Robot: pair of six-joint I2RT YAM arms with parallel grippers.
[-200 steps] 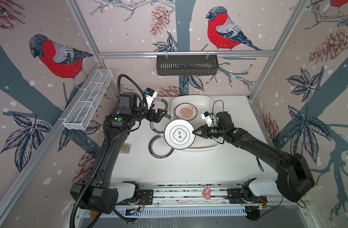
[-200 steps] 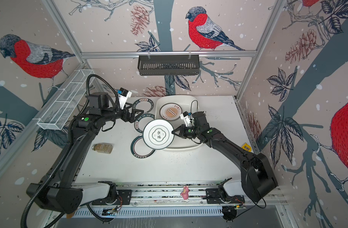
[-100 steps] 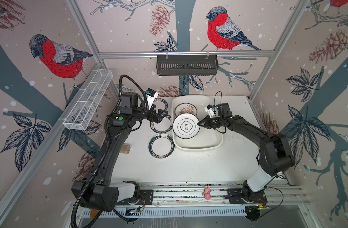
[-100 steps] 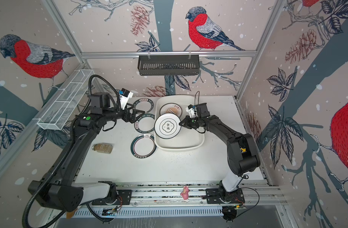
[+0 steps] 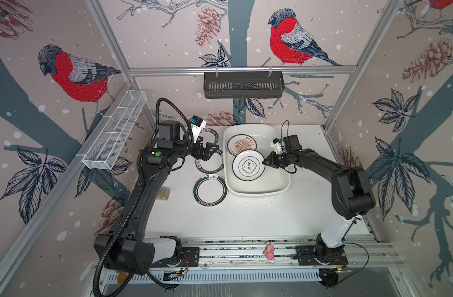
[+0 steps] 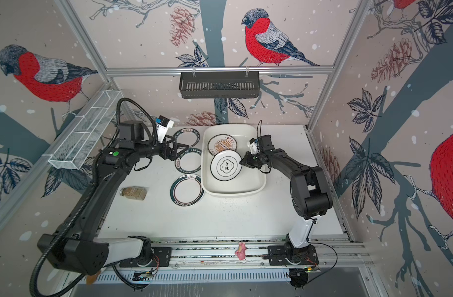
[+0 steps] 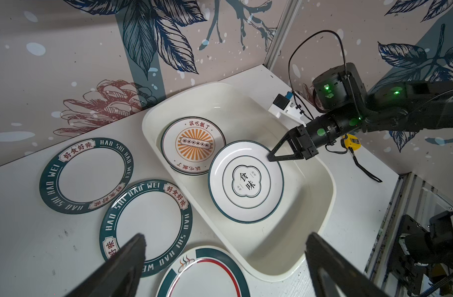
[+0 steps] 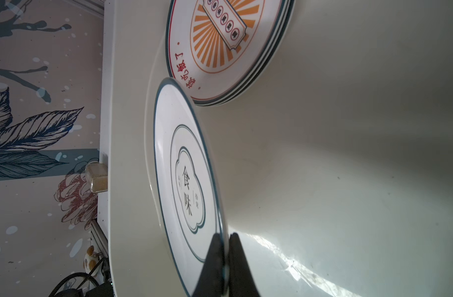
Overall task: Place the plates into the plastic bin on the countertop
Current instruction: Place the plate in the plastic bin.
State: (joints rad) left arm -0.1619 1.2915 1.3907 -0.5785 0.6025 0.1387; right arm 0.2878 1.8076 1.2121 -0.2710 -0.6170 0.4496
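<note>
Left wrist view: the right gripper (image 7: 271,156), clamped on the rim of the white plate (image 7: 246,182), has carried it over the bin (image 7: 312,195), overlapping the sunburst plate (image 7: 193,144); release looks next. The left gripper (image 7: 225,239) gapes outside the bin.

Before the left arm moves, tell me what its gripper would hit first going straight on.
Unclear; it might reach the white plate or the right gripper holding it: the left gripper, fingers open, points toward the bin from above a green-rimmed plate. It looks high enough to clear the bin's near rim.
</note>
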